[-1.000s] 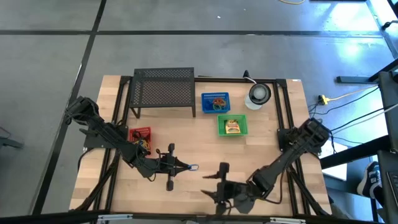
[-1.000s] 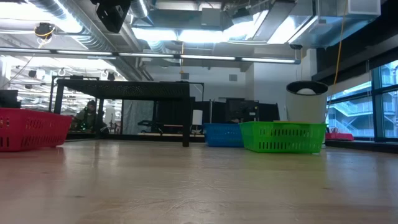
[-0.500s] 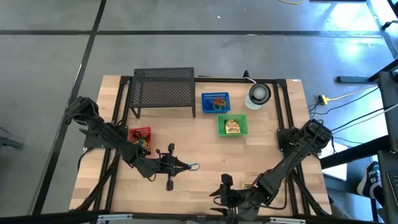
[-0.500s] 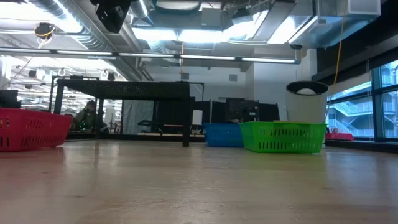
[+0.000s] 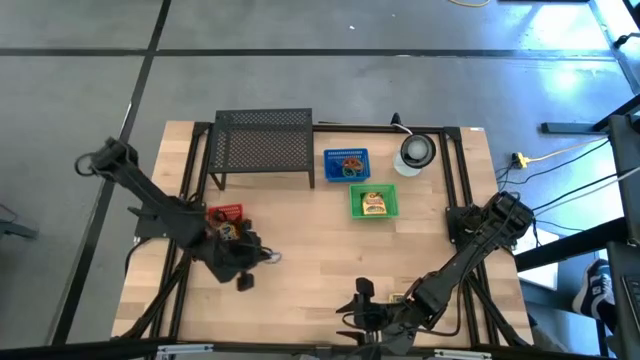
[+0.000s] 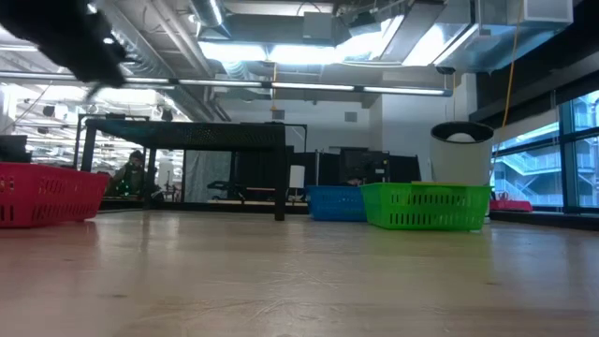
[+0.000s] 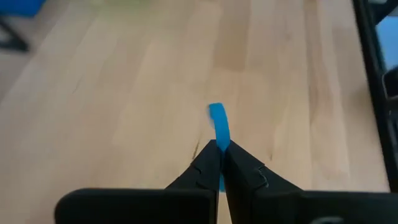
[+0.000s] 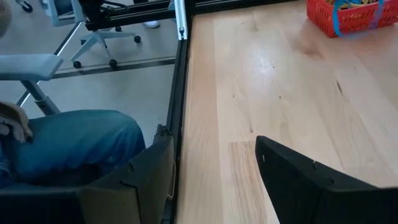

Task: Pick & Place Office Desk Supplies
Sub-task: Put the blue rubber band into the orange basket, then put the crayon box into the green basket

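My left gripper hangs above the table's left part, just right of the red basket. It is shut on a blue oval loop. In the low view the left arm shows as a dark blur at the upper left. My right gripper is at the table's near edge, open and empty, its fingers wide apart in the right wrist view. The red basket holds several small supplies and also shows in the right wrist view. My left gripper pinches one end of the blue loop between its two shut fingers. The rest of the loop sticks out past the fingertips, lifted clear of the table.
A black mesh shelf stands at the far left. A blue basket and a green basket with supplies stand at the far middle, beside a round grey-white disc. A person's leg shows beyond the table's edge.
My left gripper has gone down and toward the table's left edge, close to the red basket, carrying the blue loop with it, still shut. My right gripper has gone a little toward the near edge.
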